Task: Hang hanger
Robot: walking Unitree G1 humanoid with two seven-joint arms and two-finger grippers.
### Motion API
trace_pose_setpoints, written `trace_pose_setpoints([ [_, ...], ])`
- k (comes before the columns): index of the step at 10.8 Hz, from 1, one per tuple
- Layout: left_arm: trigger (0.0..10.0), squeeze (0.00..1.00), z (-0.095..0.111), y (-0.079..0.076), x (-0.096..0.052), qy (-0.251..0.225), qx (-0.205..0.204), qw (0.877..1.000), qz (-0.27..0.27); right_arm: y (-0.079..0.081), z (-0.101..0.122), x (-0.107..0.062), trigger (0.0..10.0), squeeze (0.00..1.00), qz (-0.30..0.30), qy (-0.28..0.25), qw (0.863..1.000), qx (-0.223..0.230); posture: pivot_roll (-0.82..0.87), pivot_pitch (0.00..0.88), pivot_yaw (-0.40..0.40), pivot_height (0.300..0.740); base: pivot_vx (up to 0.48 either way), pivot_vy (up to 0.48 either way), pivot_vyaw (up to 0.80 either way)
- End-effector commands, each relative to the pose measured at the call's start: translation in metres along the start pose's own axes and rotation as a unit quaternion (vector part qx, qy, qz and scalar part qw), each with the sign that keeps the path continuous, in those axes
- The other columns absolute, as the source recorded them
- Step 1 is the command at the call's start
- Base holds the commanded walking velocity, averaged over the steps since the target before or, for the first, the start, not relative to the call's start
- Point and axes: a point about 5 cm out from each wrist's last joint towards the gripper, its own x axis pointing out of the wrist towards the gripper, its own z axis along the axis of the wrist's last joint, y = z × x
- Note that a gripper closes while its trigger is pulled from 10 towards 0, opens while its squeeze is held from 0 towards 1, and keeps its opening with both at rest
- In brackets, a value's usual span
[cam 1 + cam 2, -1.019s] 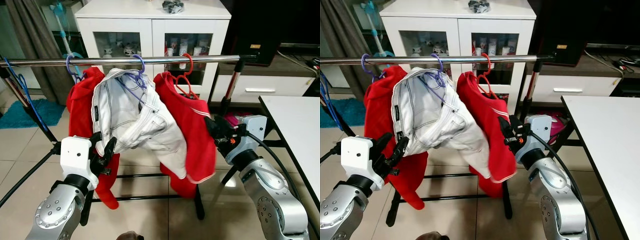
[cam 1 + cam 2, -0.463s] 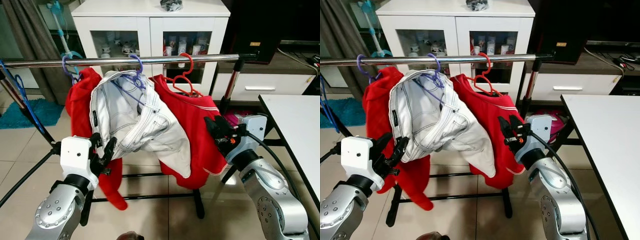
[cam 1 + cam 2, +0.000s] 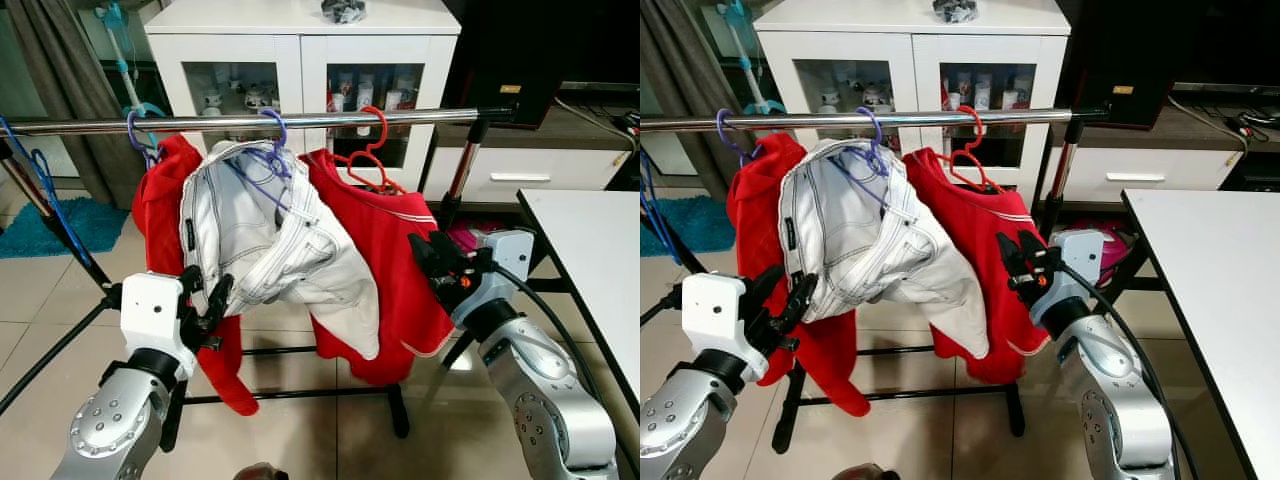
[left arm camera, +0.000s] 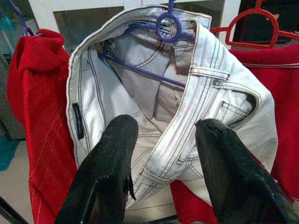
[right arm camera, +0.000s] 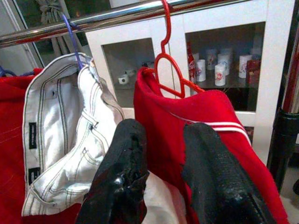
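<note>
Chrome rail (image 3: 300,121) carries three loaded hangers: a purple hanger (image 3: 140,135) with a red garment (image 3: 160,215), a second purple hanger (image 3: 276,140) with white jeans (image 3: 270,250), and a red hanger (image 3: 372,150) with a red top (image 3: 385,260). All three hooks sit over the rail, so the hanging looks done. The left gripper (image 3: 205,300) hovers close against the jeans, jaws apart and empty; the right gripper (image 3: 432,262), also parted and holding nothing, stands just beside the red top. The next move is likely to back both arms clear without snagging cloth. The right wrist view shows the red hook (image 5: 164,28) seated on the rail; the left wrist view shows the purple hanger's loop (image 4: 168,27) inside the waistband.
</note>
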Motion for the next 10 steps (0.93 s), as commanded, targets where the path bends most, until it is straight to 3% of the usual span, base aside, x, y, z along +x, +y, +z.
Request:
trace_pose_setpoints([
  [1, 10.0, 0.0, -0.002, -0.0189, 0.01, -0.002, 0.004, 1.0, -0.03, -0.0056, 0.0007, 0.0044, 10.0, 0.0, -0.017, 0.062, 0.998, -0.022, -0.01, 0.0, 0.008, 0.74, 0.0, 0.0, 0.0],
  [10, 10.0, 0.0, -0.002, -0.0189, 0.01, -0.002, 0.004, 1.0, -0.03, -0.0056, 0.0007, 0.0044, 10.0, 0.0, -0.017, 0.062, 0.998, -0.022, -0.01, 0.0, 0.008, 0.74, 0.0, 0.0, 0.0],
])
